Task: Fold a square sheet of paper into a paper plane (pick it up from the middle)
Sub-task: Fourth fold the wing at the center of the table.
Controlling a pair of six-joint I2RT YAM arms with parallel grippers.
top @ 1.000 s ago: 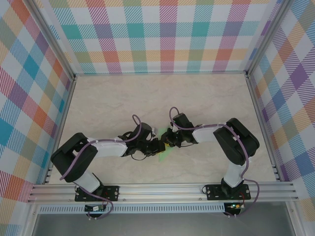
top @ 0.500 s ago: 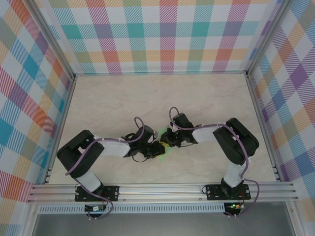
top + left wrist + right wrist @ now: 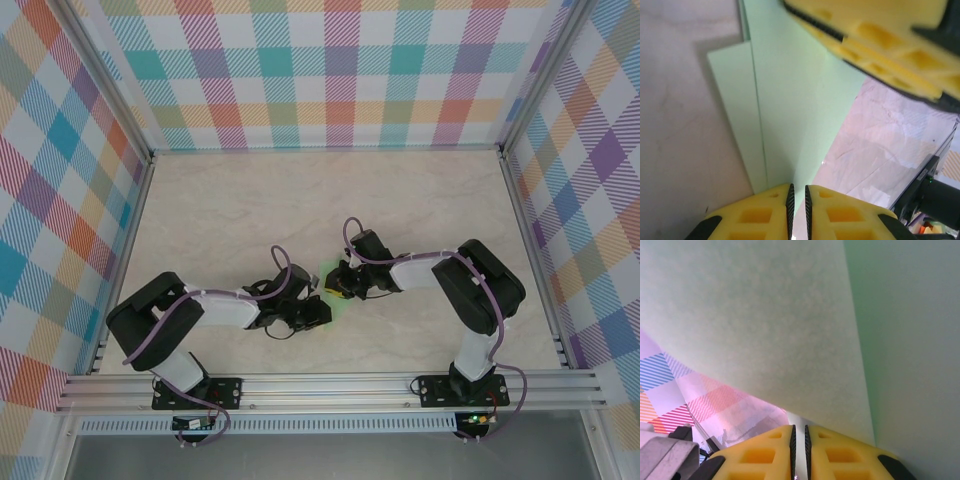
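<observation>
The pale green square sheet of paper, folded into a long narrow paper plane shape with a centre crease, sits at mid-table between both grippers. In the left wrist view the paper narrows toward my left gripper, whose jaws are slightly open on its tip. From above, that left gripper sits at the paper's near end. My right gripper comes from the right and is slightly open on the paper's far part. One of its yellow fingers lies across the sheet. Seen from the right wrist, the paper rises just over the right gripper.
The pale marble tabletop is bare behind the arms. Checked walls stand on three sides, with an aluminium rail along the near edge. Purple cables loop over both wrists.
My left gripper has slid toward the near edge along the paper, and its arm has swung with it. More green paper now shows beside the right gripper, which has barely moved.
</observation>
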